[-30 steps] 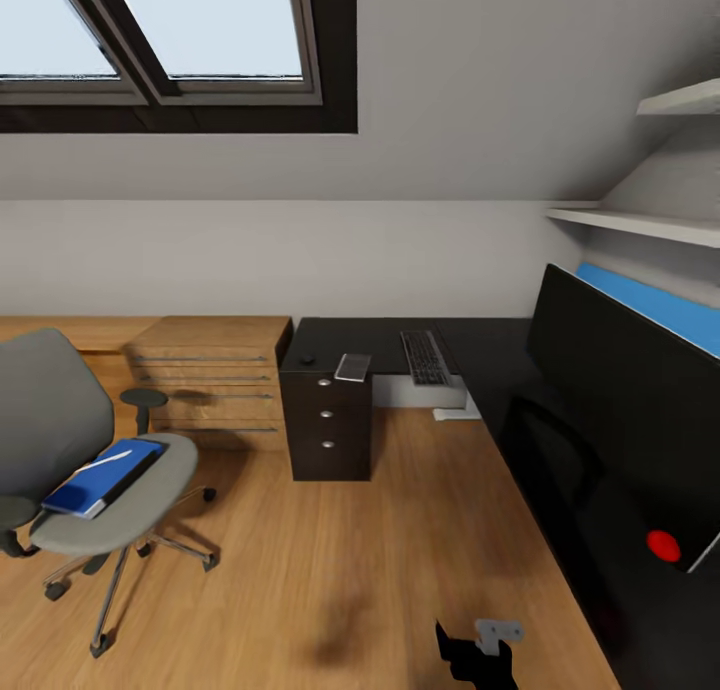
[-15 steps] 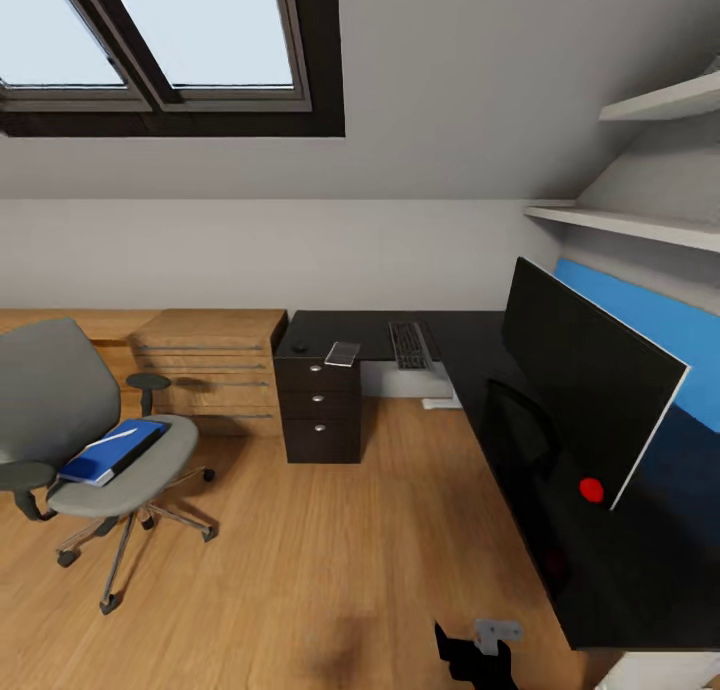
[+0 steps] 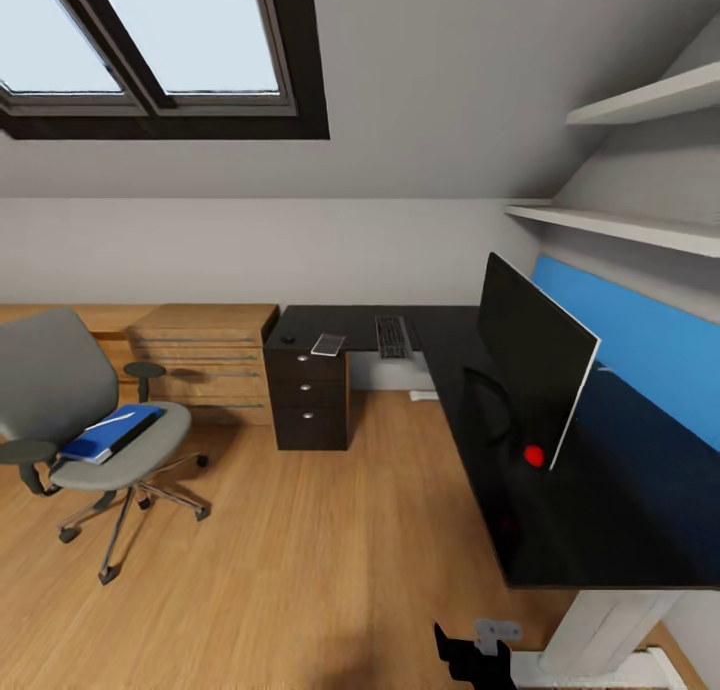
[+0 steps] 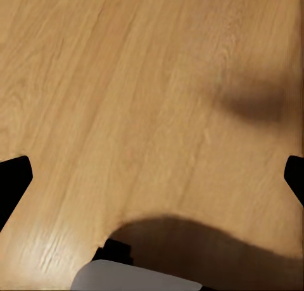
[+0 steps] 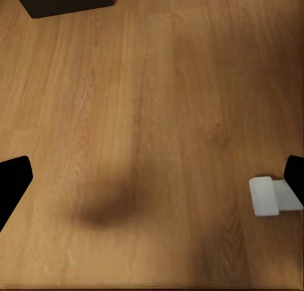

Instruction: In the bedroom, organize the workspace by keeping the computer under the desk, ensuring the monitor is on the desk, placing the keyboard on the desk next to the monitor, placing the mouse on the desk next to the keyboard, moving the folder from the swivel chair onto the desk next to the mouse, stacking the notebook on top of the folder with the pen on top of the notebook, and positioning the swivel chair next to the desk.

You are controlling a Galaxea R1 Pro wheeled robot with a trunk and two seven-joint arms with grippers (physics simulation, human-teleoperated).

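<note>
The black-topped desk (image 3: 455, 345) runs along the back wall and down the right side. On its right wing the thin black monitor (image 3: 530, 365) stands edge-on, a red dot at its lower corner. The keyboard (image 3: 392, 336), a small flat grey notebook (image 3: 327, 344) and a dark mouse (image 3: 288, 339) lie on the back wing. At the left, the grey swivel chair (image 3: 60, 390) carries the blue folder (image 3: 108, 435), and the white pen (image 3: 122, 421) lies on the folder. My left gripper (image 4: 152, 177) and right gripper (image 5: 152, 177) are open over bare wooden floor. The computer is out of view.
Black drawers (image 3: 307, 400) stand under the desk's left end beside a light wooden drawer unit (image 3: 205, 355). A white pedestal leg (image 3: 600, 630) holds up the near desk end. White shelves (image 3: 620, 225) hang over the blue back panel (image 3: 640, 335). Wooden floor (image 3: 300, 550) lies between chair and desk.
The whole head view has pulled back and shifted, so the camera moved. The near desk end and its white leg now show. Chair, folder and desk items have not moved.
</note>
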